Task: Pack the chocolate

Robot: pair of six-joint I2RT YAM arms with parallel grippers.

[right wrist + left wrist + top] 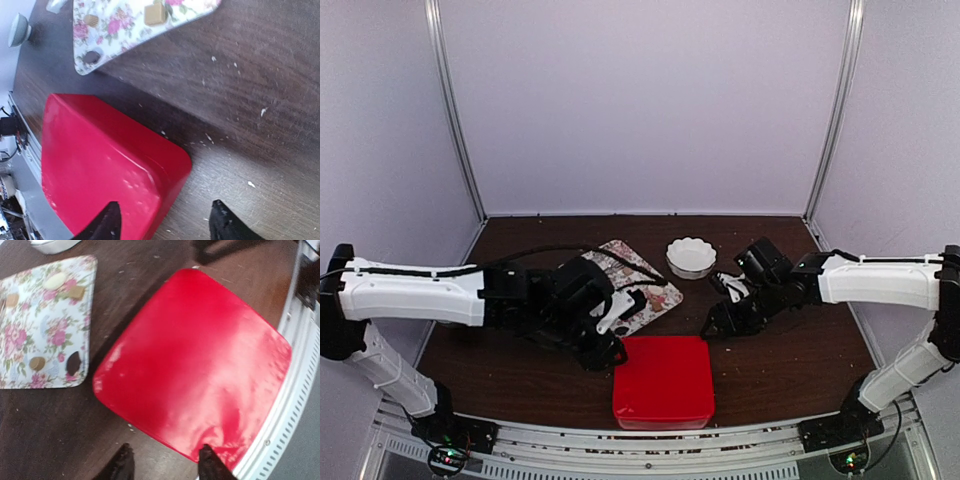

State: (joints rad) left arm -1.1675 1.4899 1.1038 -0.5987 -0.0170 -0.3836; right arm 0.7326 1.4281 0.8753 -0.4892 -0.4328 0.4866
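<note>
A closed red box [663, 380] sits at the near middle of the table. Behind it lies a flower-print tray [638, 290] with small chocolates on it. The left wrist view shows a pale piece [55, 280], a tan square [76, 291], a tan round [36, 363] and a dark piece [74, 362]. My left gripper [613, 350] is open and empty at the box's left far corner [167, 466]. My right gripper [713, 325] is open and empty just above the box's right far corner [165, 226]. The right wrist view shows the red box [105, 165] and a tan square chocolate [154, 14].
A white scalloped bowl [691, 257] stands to the right of the tray, near the right arm. White crumbs are scattered on the dark wooden table [250, 75]. A metal rail [620, 445] runs along the near edge.
</note>
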